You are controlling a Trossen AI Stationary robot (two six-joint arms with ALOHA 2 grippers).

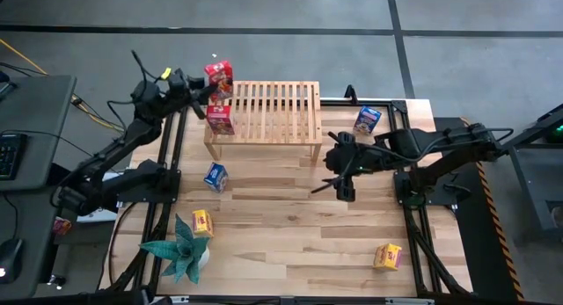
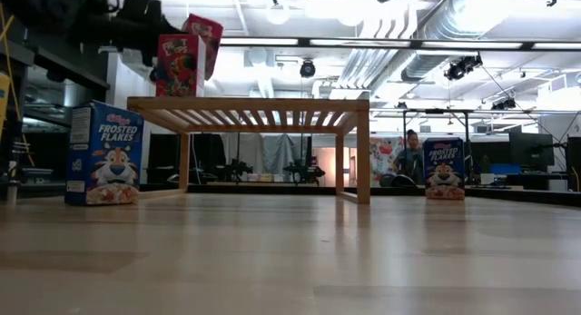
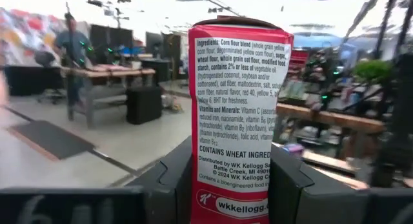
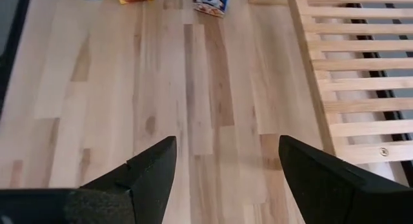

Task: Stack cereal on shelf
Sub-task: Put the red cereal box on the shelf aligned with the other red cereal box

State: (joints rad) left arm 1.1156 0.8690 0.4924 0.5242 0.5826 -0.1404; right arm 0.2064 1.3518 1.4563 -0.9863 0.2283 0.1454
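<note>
The light-wood slatted shelf [image 1: 268, 112] stands at the table's far middle. One red cereal box [image 1: 220, 119] stands upright on its left end [image 2: 179, 65]. My left gripper [image 1: 209, 83] is shut on a second red box [image 1: 219, 73], up in the air by the shelf's far left corner. My right gripper [image 1: 339, 177] is open and empty over the bare table, near the shelf's right legs. Two blue boxes [image 1: 215, 176] [image 1: 367, 120] and two yellow boxes [image 1: 202, 222] [image 1: 388, 256] stand on the tabletop. My left gripper pinches the second red box between its two fingers [image 3: 173, 182], which sit on its two broad faces at the lower part [image 3: 232, 192]. The narrow ingredients panel faces the wrist camera. The fingers come about level from the table's left. The box is lifted clear and tilted [image 2: 207, 32], above the standing red box.
A teal spiky plant [image 1: 180, 248] in a white pot stands at the near left corner. The shelf's edge [image 4: 348, 75] lies beside my right gripper. Bare planks [image 1: 290, 217] stretch across the table's middle and near side. A person sits far off in the room [image 2: 413, 152].
</note>
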